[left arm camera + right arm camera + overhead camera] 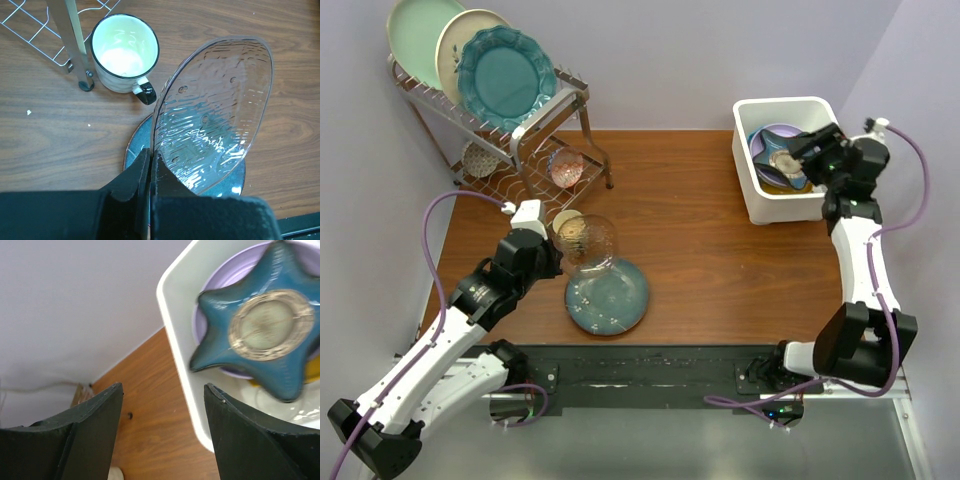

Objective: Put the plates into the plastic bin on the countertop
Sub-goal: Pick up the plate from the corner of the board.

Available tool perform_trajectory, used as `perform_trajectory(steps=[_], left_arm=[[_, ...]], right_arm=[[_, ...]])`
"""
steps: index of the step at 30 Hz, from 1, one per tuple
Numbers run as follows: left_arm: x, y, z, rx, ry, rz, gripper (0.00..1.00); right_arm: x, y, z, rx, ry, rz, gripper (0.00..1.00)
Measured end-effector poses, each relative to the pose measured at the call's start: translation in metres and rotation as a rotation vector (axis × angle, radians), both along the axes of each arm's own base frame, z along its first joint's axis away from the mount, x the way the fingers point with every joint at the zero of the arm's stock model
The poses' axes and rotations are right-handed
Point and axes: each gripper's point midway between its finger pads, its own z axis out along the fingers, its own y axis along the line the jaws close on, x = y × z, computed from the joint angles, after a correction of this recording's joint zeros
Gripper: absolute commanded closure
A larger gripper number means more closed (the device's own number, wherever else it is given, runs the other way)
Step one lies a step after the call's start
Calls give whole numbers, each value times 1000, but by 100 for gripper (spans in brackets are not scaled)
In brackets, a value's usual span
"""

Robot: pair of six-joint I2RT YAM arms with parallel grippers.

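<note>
Plate (215,115), clear and rippled, in matte black tool (150,156)

Countertop (700,260): reddish-brown wood grain; white bin (782,208) stands at its far right corner, rounded corners, thick rim; inside it a lavender plate (222,277) lies flat, a yellow plate (312,374) shows at its edge, and a teal star-shaped dish (260,325) with a pale grey centre sits on top, blurred; near left, a dark teal plate (615,300) lies flat on the wood; above its far-left edge a clear plate (590,240) is tilted up, pinched at its rim by the left gripper (150,160).
</note>
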Motion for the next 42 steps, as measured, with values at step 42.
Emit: perform_trajectory(steps=[42], left_arm=[[1,0,-4,10,13,2,100]], right_arm=[[-137,316,-274,-164,559,1004,51]])
